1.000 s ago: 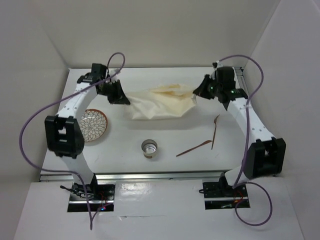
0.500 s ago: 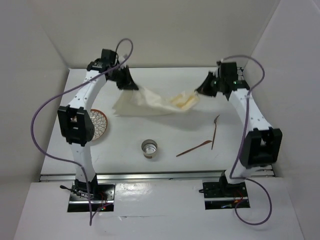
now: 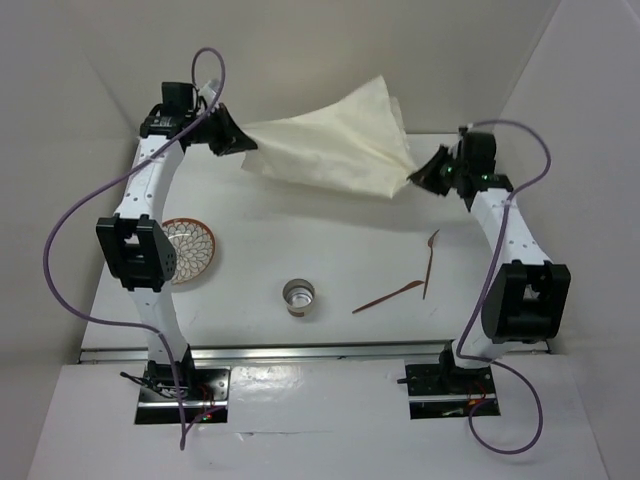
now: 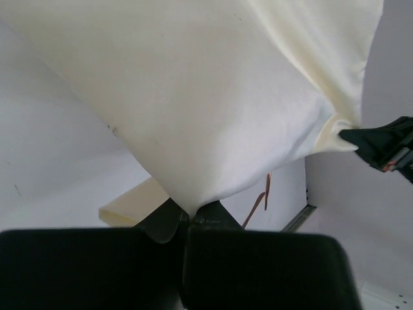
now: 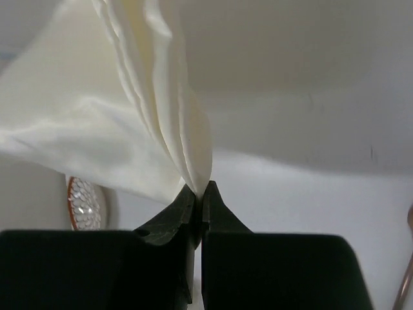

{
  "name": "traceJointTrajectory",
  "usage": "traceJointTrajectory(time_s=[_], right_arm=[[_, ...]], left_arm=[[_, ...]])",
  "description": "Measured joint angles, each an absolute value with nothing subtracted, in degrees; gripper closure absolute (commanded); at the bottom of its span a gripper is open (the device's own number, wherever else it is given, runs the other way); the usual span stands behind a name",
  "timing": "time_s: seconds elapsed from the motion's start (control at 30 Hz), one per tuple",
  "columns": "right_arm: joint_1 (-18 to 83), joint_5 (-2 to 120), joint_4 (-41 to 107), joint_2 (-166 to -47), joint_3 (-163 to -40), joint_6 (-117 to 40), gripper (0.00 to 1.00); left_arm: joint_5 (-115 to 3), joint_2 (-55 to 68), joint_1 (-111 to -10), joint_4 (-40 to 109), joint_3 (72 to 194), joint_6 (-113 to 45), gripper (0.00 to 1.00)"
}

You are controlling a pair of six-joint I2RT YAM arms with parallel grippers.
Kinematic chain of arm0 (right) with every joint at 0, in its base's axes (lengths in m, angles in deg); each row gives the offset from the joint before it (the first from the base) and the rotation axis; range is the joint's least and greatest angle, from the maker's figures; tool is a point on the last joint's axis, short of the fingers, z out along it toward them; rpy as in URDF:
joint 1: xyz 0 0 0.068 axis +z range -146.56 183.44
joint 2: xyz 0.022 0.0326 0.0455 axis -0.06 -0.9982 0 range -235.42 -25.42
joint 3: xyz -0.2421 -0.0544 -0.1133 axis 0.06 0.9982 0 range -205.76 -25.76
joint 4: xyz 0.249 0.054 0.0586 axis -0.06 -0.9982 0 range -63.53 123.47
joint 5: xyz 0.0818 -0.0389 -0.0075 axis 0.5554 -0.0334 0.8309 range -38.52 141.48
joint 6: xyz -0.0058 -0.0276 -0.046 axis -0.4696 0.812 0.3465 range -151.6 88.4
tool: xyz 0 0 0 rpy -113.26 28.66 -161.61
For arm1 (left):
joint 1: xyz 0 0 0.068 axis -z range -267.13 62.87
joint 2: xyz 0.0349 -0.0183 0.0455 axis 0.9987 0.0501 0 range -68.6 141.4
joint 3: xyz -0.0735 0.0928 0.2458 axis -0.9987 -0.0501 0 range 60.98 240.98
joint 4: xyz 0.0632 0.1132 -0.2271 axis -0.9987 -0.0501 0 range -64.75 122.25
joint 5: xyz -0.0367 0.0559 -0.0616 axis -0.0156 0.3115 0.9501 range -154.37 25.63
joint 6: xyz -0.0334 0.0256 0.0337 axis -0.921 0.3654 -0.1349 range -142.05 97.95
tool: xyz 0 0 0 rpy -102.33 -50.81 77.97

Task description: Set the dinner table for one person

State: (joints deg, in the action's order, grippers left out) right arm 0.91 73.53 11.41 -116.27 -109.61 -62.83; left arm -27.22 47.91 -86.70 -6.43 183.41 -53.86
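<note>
1. Both arms have moved, the left one up and back, since a second ago. The cloth (image 3: 330, 145), which then sagged onto the surface (image 3: 330, 235), now hangs stretched in the air between them, close to the back wall.
2. The left pincer (image 3: 240, 138) is clamped hard on one corner of the cloth. The right pincer (image 3: 418, 174) is pinched on the opposite corner, which is bunched into folds.
3. That bunched corner is the weak spot. If the arms pull further apart, a fold could slip free and the cloth would drop lopsided.
4. Lowering the cloth forward is the other risk. Its hanging lower edge could brush the patterned dish (image 3: 192, 248), the metal cup (image 3: 299, 296) or the two brown utensils (image 3: 390, 296) and drag or tip them.
5. The surface lies below everything, with side walls tight against its left and right edges, so the arms have little room to spread outward.
6. The far half of the surface, under the cloth, looks free for laying it down. The dish is near the left edge, the cup is near the middle front, and the utensils are toward the right.
</note>
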Motion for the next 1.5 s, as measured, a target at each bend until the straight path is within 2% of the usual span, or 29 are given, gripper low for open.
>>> traceJointTrajectory(time_s=[0.07,0.1,0.13,0.17,0.23,0.3,0.33,0.37,0.47,0.5,0.53,0.57,0.6,0.67,0.7,0.73,0.77,0.83,0.87,0.93,0.97,1.0,1.07,1.1,1.17,1.33,1.47,1.5], right_arm=[[0.93,73.72,12.02,-112.84,-96.26,-63.79,1.0],[1.09,73.85,12.83,-112.23,-91.12,-64.18,1.0],[1.33,73.9,12.85,-112.12,-86.66,-64.62,0.98],[1.63,73.85,12.63,-112.23,-83.27,-64.81,0.71],[2.77,73.4,11.08,-112.58,-79.16,-65.21,0.37],[4.19,72.61,9.44,-112.6,-78.57,-64.77,0.15],[4.83,71.8,9.31,-112.33,-78.92,-64.51,0.12],[5.28,71.17,9.11,-112.07,-79.47,-64.18,0.12],[5.74,68.59,8.08,-110.54,-82.49,-62.91,0.14],[5.83,68.06,8.02,-110.02,-83.4,-62.54,0.17],[5.83,67.17,7.67,-109.54,-84.69,-62.19,0.26],[5.92,66.4,7.49,-109.14,-86.03,-61.71,0.43],[5.98,65.53,7.08,-109.01,-87.29,-61.06,0.57],[6.27,63.04,6.12,-108.99,-89.63,-60.92,0.74],[6.55,61.29,5.81,-108.82,-90.07,-61.1,0.8],[6.81,59.74,5.33,-108.4,-90.01,-61.16,0.84],[7.03,58.64,4.63,-107.83,-89.61,-61.38,0.92],[7.29,57.4,4.85,-105.97,-87.36,-61.67,0.94],[7.32,57.0,4.61,-105.3,-86.53,-61.78,0.96],[7.36,56.33,3.87,-104.73,-85.24,-61.95,0.96],[7.36,56.02,3.8,-105.47,-85.44,-61.89,0.9],[7.38,55.8,3.49,-106.7,-86.07,-61.75,0.69],[7.43,55.12,2.51,-110.98,-88.93,-61.3,0.41],[7.43,54.73,2.53,-113.38,-90.4,-61.36,0.33],[7.32,53.81,2.38,-118.39,-93.26,-60.36,0.33],[6.27,52.46,1.59,-127.46,-99.03,-59.61,0.34],[4.96,51.23,0.83,-134.96,-106.27,-58.93,0.29],[4.83,50.8,0.91,-136.51,-107.71,-58.69,0.29]], left_arm=[[-26.83,46.95,-86.16,-6.06,176.81,-53.21,1.0],[-26.78,46.77,-85.9,-5.62,173.38,-52.57,0.84],[-26.85,47.56,-85.61,-6.01,170.01,-52.09,0.58],[-27.09,49.04,-85.42,-7.19,168.33,-51.17,0.49],[-27.99,54.05,-84.85,-10.08,167.76,-50.3,0.41],[-30.21,59.64,-84.56,-13.31,168.5,-49.23,0.25],[-32.09,62.18,-84.5,-15.32,169.1,-49.1,0.13],[-33.8,63.08,-84.52,-16.53,169.14,-48.53,0.09],[-38.41,62.22,-84.52,-20.72,170.63,-48.36,0.11],[-39.46,61.35,-84.52,-21.01,171.72,-48.01,0.13],[-40.64,60.32,-84.69,-21.58,173.47,-47.83,0.16],[-41.62,59.03,-84.74,-21.71,175.11,-47.68,0.25],[-42.39,57.68,-84.76,-21.68,176.57,-47.61,0.31],[-43.5,54.49,-84.8,-21.31,178.47,-47.46,0.44],[-43.79,53.02,-84.8,-21.03,178.62,-47.37,0.5],[-44.03,51.54,-84.8,-20.92,178.6,-47.11,0.71],[-44.25,50.42,-84.78,-20.9,178.52,-47.07,0.78],[-45.41,49.15,-84.45,-20.59,177.62,-46.19,0.9],[-46.32,49.02,-84.06,-20.61,177.05,-46.02,1.0],[-49.47,49.42,-82.55,-20.94,175.76,-45.75,1.0],[-51.22,49.57,-81.48,-21.01,174.69,-45.82,0.97],[-52.79,49.63,-80.43,-20.96,173.2,-45.97,0.88],[-55.07,49.35,-78.68,-20.31,168.66,-46.17,0.66],[-55.66,49.09,-77.87,-19.7,165.75,-46.3,0.5],[-56.49,48.5,-77.18,-18.47,159.48,-46.39,0.45],[-58.26,48.32,-77.52,-17.09,150.17,-47.61,0.49],[-60.11,47.86,-77.72,-15.28,148.42,-47.92,0.49],[-60.49,47.75,-77.72,-14.97,148.33,-47.94,0.53]])
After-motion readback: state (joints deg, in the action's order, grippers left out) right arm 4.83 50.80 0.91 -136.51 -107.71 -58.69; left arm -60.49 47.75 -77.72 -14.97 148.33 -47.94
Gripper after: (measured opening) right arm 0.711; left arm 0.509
